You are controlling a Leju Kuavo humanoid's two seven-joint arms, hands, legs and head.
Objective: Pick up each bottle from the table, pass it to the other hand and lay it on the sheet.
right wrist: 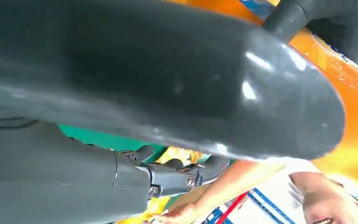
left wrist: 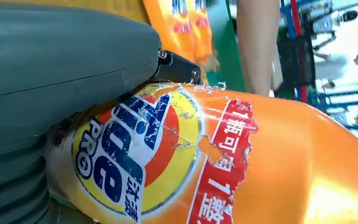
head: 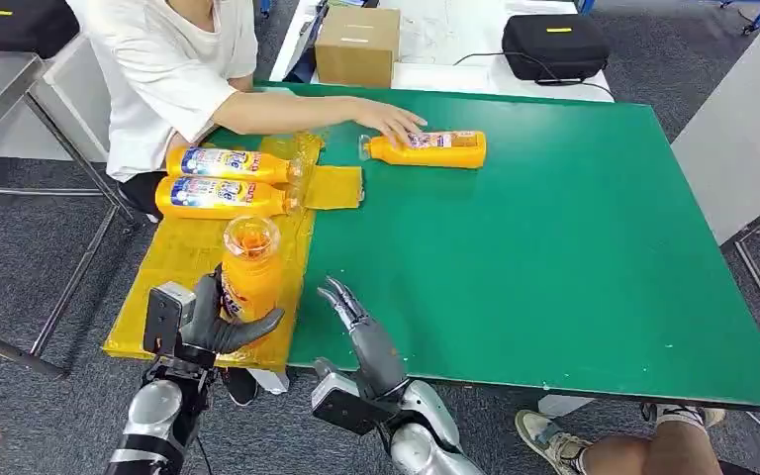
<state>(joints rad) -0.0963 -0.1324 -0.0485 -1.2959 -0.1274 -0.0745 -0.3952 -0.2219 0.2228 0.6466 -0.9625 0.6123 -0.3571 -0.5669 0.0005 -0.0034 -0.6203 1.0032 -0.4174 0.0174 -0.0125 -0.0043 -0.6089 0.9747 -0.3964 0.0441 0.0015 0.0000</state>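
Green tabletop, yellow sheet over its left edge w/ two bottles laid down. Left hand grasping upright orange bottle above sheet's near end. Right hand released, fingers spread. Prob. rigid, glossy plastic, slippery, hefty if full; best gripped mid-body.

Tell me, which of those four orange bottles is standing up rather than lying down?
The bottle gripped in the robot's left hand, upright over the yellow sheet. The other three lie flat: two on the sheet, one on the green table under a person's hand.
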